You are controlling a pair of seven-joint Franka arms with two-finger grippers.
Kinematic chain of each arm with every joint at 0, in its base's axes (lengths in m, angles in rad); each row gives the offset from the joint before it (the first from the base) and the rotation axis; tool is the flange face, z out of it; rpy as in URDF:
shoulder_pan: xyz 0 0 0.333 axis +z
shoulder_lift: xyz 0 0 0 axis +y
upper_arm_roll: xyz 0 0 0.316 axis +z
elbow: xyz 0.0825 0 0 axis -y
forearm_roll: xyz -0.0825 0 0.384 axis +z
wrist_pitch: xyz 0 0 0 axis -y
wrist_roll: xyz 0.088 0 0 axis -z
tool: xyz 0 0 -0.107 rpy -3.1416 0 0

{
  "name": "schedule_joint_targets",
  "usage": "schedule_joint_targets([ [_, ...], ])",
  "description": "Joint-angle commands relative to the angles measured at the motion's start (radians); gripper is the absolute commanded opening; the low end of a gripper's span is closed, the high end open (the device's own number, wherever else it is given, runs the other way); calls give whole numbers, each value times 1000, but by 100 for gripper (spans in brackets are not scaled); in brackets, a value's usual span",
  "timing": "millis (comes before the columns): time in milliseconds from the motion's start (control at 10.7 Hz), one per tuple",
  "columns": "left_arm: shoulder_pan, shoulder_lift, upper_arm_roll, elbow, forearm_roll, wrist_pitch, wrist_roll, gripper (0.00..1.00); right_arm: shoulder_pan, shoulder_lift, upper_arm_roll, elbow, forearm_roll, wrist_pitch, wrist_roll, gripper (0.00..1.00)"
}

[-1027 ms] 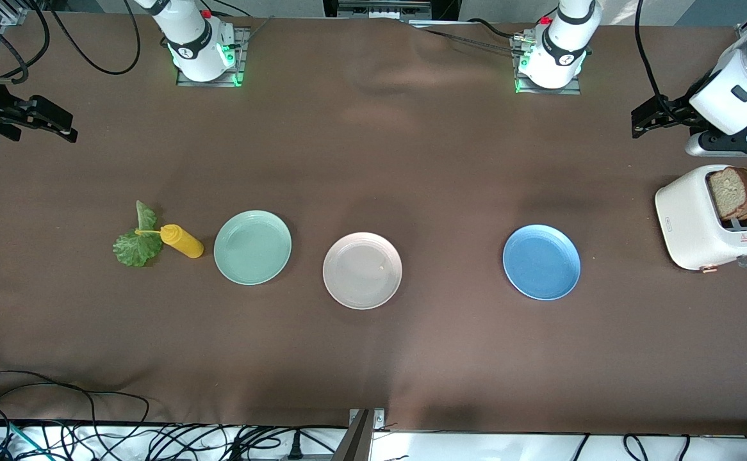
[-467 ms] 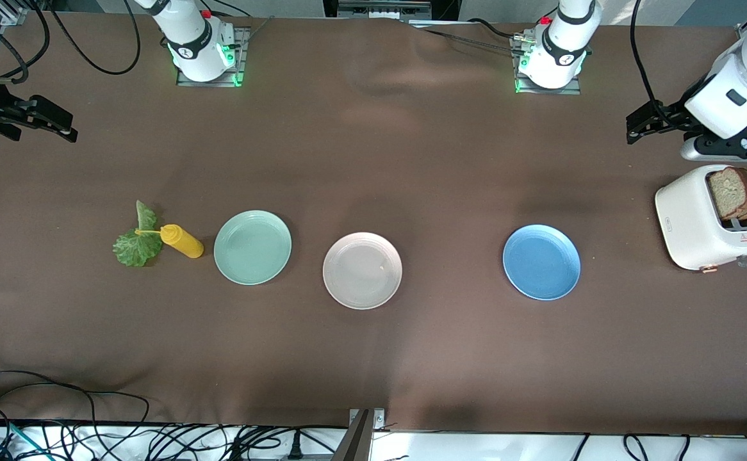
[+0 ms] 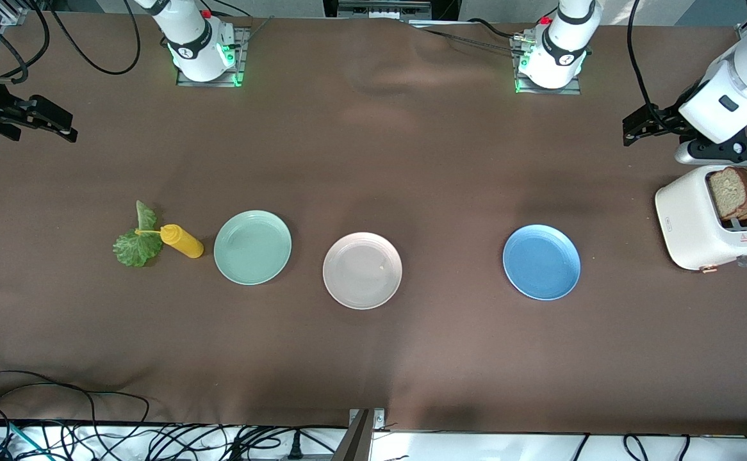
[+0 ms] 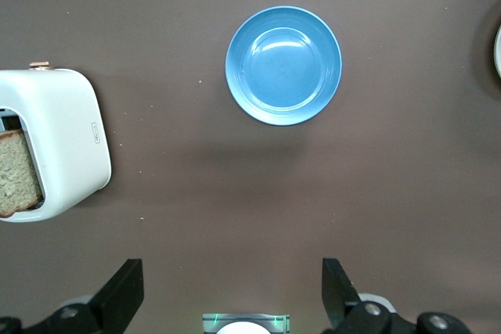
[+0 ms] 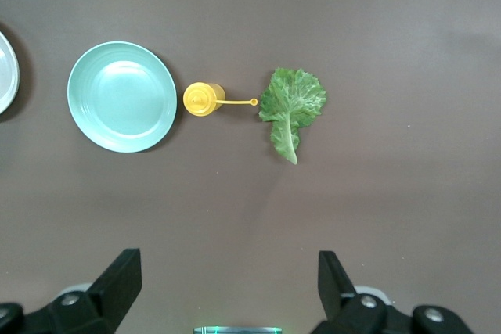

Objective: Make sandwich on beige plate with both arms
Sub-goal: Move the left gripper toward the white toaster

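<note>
From the front, the beige plate (image 3: 362, 270) sits bare mid-table, bread (image 3: 735, 192) up in the toaster (image 3: 700, 221). Left wrist: left gripper (image 4: 232, 295) spread wide, empty, ready near the toaster. Right wrist: right gripper (image 5: 228, 291) gaping, empty, waiting high over the lettuce (image 5: 291, 107)

You have two white arms with rounded joints. Each base sits on a grey plate lit green, ringed by a black band with a white mark. Black cables loop off both. The left gripper (image 3: 636, 125) and right gripper (image 3: 59, 125) are black, two-fingered.
</note>
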Motion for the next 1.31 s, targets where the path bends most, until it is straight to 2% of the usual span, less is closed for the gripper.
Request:
schedule_joint_targets([
  [0, 7, -11, -4, -14, -21, 0, -5, 100, -9, 12, 7, 30, -10, -25, 11, 100],
  [1214, 7, -11, -2, -44, -18, 5, -5, 100, -10, 10, 7, 32, -8, -23, 11, 100],
])
